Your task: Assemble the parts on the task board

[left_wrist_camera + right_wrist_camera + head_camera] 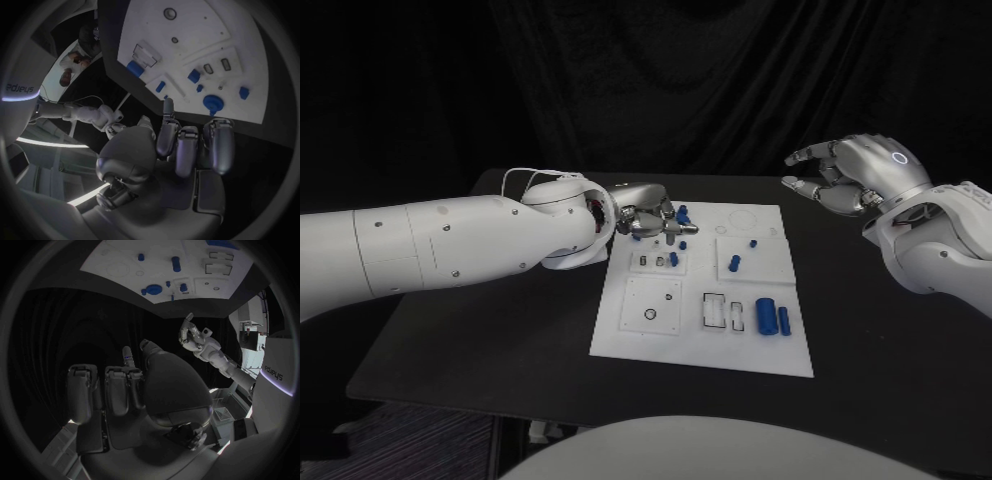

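Left hand (651, 215) hovers over the far left corner of the task board (661, 335), fingers curled and, as far as the wrist view shows, holding nothing; a round blue part (212, 103) lies on the board just beyond its fingertips. Right hand (851, 173) waits raised off the board's far right corner, fingers loosely curled and empty. The step looks like reaching for that part, so next the left hand should lower and close on it.

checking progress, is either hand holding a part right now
No. The left hand hovers over the board's far corner, fingers curled around nothing; the right hand is raised, empty.
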Robot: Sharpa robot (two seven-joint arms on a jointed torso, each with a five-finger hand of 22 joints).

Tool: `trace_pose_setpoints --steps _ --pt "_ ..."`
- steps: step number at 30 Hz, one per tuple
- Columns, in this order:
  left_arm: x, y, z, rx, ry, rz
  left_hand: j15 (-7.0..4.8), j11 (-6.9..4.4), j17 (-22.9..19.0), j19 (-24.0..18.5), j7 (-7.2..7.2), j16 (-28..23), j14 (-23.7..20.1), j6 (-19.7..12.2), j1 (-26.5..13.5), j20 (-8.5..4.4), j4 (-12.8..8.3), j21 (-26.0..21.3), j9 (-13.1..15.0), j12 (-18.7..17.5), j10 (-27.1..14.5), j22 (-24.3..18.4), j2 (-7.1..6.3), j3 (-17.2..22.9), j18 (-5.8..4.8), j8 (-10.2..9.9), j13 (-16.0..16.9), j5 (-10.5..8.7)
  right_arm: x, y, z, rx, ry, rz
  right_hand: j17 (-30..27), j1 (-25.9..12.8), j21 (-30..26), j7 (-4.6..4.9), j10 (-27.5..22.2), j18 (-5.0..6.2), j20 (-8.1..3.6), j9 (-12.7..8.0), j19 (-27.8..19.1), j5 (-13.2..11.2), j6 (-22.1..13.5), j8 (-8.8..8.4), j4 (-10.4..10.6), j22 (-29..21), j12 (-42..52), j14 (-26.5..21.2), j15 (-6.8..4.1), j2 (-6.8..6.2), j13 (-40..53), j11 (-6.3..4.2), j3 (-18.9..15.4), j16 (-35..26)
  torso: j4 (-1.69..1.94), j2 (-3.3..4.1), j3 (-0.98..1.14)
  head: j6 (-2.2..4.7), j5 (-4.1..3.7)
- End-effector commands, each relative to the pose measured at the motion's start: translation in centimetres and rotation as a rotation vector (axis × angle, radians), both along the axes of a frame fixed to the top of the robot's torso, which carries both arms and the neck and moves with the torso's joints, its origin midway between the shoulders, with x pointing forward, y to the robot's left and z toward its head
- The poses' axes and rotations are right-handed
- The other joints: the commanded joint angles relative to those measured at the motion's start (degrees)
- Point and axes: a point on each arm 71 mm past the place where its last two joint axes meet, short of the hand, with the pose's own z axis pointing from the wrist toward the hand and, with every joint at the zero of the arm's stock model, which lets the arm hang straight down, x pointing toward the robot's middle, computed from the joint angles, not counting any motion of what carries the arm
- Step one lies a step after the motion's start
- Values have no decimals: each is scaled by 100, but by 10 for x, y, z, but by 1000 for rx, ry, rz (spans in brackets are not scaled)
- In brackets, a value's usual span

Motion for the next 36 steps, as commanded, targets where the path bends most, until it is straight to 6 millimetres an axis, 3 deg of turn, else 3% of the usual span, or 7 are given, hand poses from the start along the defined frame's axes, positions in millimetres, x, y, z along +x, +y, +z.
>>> trace_pose_setpoints --steps 1,2,10,20,26,30,36 --pt "-2 8 -12 260 92 109 -77 -222 1505 75 -50 15 606 -42 121 -39 4 30 386 1341 759 324 -1 5 -117 245 1657 115 1 -7 -1 12 -4 -42 1216 -70 -17 15 602 37 44 -8 472 54 63 -23 40 1401 15 541 43 -12 1505 37 8 -7 -17 -24 11 -25 -5" --pt "-4 9 -13 278 101 119 -97 -244 1505 101 -74 15 606 -15 149 -57 2 34 477 1341 759 345 -1 25 -122 286 1657 121 0 -7 -1 17 -10 -41 1215 -66 -15 15 602 37 45 -6 473 100 102 -18 39 1402 15 541 45 -4 1505 37 17 -7 -63 -44 42 -25 34" --pt "-7 14 -15 341 125 175 -227 -381 1505 190 -217 15 606 277 71 -183 11 32 891 1341 759 400 -109 -20 -136 461 1657 170 -3 -6 -3 40 -42 -21 1218 -46 -9 10 602 35 47 -9 476 268 184 -29 33 1404 15 542 43 8 1505 35 53 -4 -72 -16 125 -25 11" --pt "-5 11 -15 316 129 213 -253 -393 1505 163 -214 15 606 209 -91 -220 10 -18 1030 1341 759 346 -140 -95 -124 335 1657 225 -7 -8 -4 55 -62 -9 1249 -36 21 5 602 27 45 -16 490 426 244 -49 34 1414 15 549 41 13 1505 31 90 16 -157 41 336 -25 36" --pt "-5 6 -13 276 111 193 -241 -375 1505 134 -188 15 606 143 42 -216 -18 -56 1069 1341 759 312 -164 -41 -116 167 1657 442 -6 -6 -5 54 -62 -4 1252 -33 28 6 602 26 44 -16 493 439 249 -50 33 1417 15 550 41 13 1505 30 95 18 -200 79 447 -25 -76" --pt "-4 2 -13 260 114 186 -239 -372 1505 129 -186 15 606 145 56 -214 -18 -62 1076 1341 759 307 -164 -33 -115 146 1657 456 -6 -6 -5 52 -59 -6 1253 -28 28 6 602 25 44 -17 493 456 256 -52 31 1417 15 550 41 15 1505 31 102 19 -167 89 473 -25 -193" --pt "-1 -2 -15 257 132 187 -236 -372 1505 131 -190 15 606 177 73 -212 -16 -64 1096 1341 759 311 -157 -21 -116 138 1657 477 -4 -6 -6 50 -56 -9 1253 -25 22 7 602 27 44 -18 491 463 258 -54 30 1415 15 550 41 16 1505 31 105 19 -175 108 511 -25 -210"
